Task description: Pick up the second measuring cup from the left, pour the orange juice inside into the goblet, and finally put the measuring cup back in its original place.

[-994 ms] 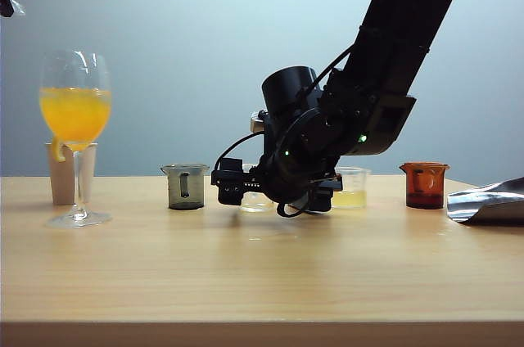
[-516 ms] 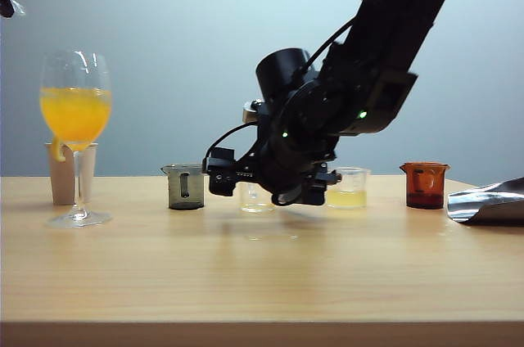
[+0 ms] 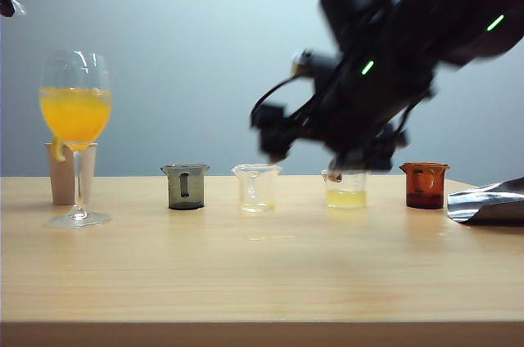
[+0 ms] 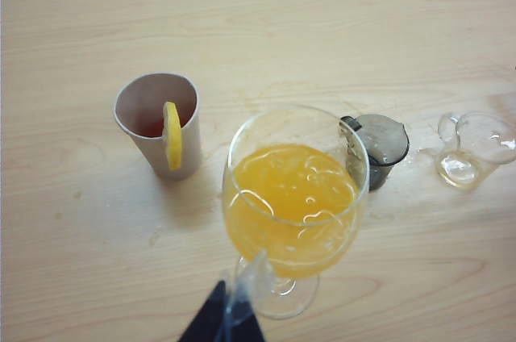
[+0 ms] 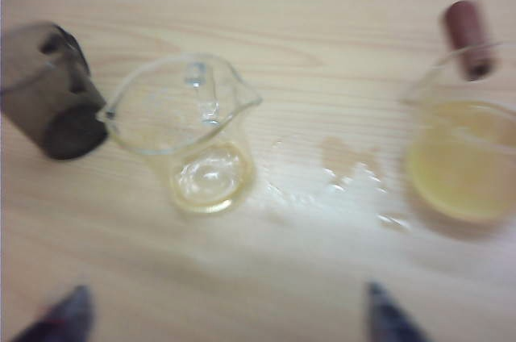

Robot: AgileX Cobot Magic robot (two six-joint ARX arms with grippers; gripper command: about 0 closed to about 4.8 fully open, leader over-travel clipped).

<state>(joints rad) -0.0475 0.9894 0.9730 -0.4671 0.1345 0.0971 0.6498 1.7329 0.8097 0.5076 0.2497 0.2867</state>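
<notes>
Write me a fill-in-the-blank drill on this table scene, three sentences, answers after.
1. The orange juice now sits in the ____.
2. The clear measuring cup stands on the table between the grey cup and the cup of pale ____ liquid.
3. The right gripper, above the table, holds ____; the left gripper is near the goblet's rim.

Missing words: goblet; yellow; nothing

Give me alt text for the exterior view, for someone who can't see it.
The right gripper, empty, hangs blurred above a wooden table, over a row of four small cups. The second measuring cup from the left, clear and nearly empty, stands between a smoky grey cup and a cup of pale yellow liquid. At far left, the goblet holds the orange juice.
</notes>
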